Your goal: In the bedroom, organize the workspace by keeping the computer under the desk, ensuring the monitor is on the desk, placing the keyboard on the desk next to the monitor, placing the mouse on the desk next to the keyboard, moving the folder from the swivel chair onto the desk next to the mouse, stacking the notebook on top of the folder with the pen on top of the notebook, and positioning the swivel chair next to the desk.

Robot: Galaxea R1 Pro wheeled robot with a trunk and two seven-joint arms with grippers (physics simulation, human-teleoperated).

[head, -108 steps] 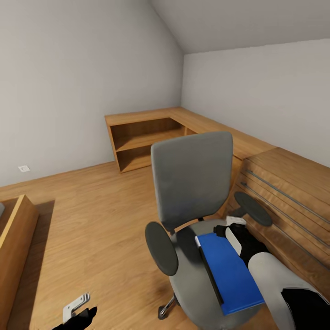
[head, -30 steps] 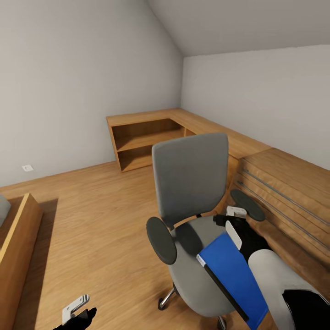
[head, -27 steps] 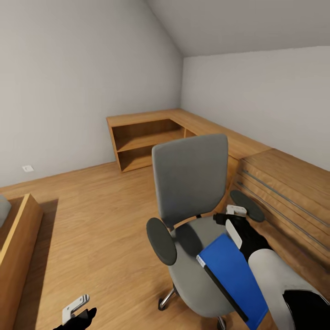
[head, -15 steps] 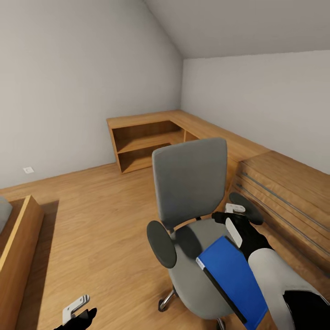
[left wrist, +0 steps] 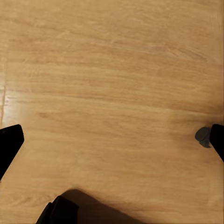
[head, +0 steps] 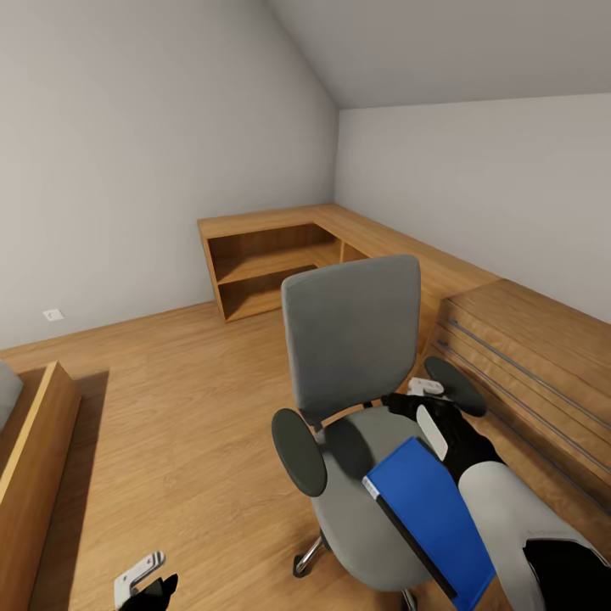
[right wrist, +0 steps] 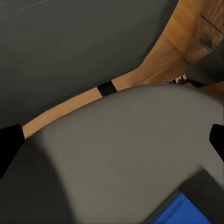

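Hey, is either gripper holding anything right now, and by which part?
Apparently nothing. Left gripper is open over floor; right gripper is open above the swivel chair, with the folder ungripped.

No lettering, label, brand, number or sign can be read in any of the three views; the small white label on the blue folder's spine is too small to read. The small white wall plate [head: 53, 315] at the middle left of the head view is too small to tell.

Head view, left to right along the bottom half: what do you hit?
Wooden bed frame → left hand → chair's left armrest → blue folder → light-wood drawer chest.
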